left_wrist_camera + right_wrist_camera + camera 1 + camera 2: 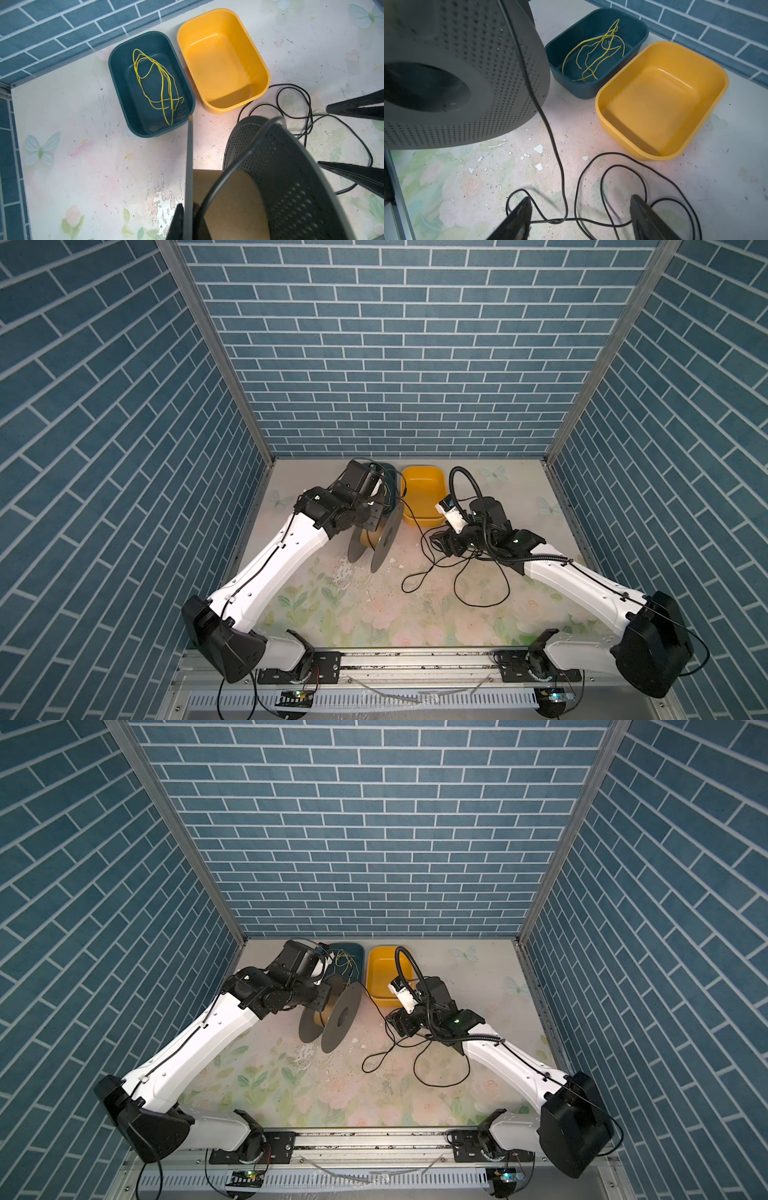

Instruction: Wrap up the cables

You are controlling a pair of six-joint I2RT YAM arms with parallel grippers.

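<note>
1. We find the right gripper (pixel 583 222) low over the table (pixel 332 614), jaws well apart and holding nothing. A stretch of cord (pixel 550 133) lies on the table between its fingers.
2. The left gripper (pixel 188 220) is pinched tight on the thin edge of one flange of the spool (pixel 384 537). The spool hangs in the air from this gripper, tilted.
3. One strand of the cord climbs from the table over the perforated flange toward the core (pixel 228 197). The rest lies in loose, crossing loops between the spool and the right arm, just beside the yellow bin (pixel 228 107).
4. The part of the core we can see is cardboard with a strand of the cord across it.
5. We judge the step to be a re-grip between turns, early in the winding, since most of the cord is still on the table.
6. Next move, in our view: close on the strand near the spool, carry it over the flange and lay it round the core. Keep light tension so the pinched flange is not dragged loose, and watch the crossed loops for snags.
7. The yellow bin is empty. The dark bin (pixel 119 87) holds a yellow-green wire (pixel 162 89), which is not our item.
8. We can read no brand, label or writing anywhere.
</note>
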